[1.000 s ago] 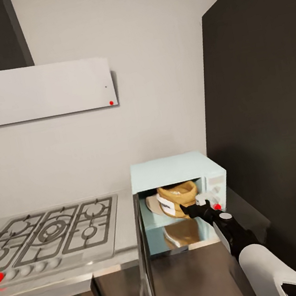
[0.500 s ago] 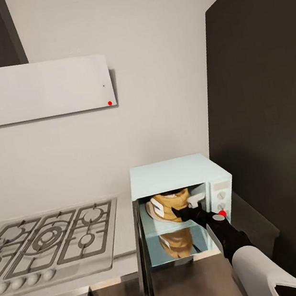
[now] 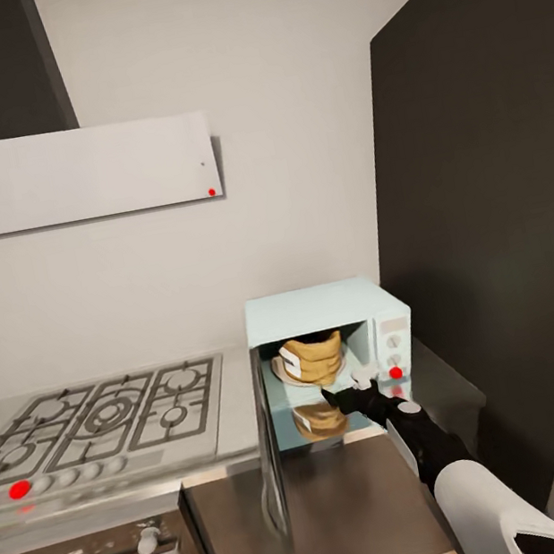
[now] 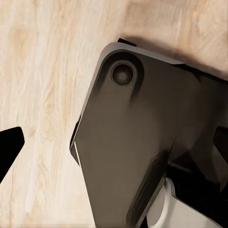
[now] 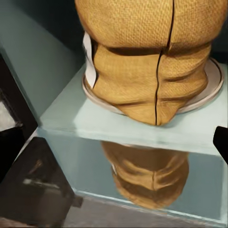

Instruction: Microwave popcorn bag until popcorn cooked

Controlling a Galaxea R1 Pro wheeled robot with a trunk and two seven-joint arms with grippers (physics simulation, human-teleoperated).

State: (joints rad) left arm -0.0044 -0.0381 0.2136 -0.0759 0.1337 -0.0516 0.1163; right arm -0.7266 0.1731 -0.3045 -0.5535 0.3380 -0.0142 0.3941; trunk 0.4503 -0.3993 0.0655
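right gripper [image 3: 345,392] fingers spread, empty, just outside the microwave [image 3: 319,310] mouth. popcorn bag [image 3: 311,357] sits on the turntable plate [image 5: 211,95] inside, door [image 3: 271,460] open. loading looks done; next: swing door shut, start heat. left gripper's fingers spread, empty.

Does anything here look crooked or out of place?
Slightly. The popcorn bag sits inside the open microwave on its round plate, but it overhangs the plate's front edge rather than sitting centred. Nothing looks spilled or broken.
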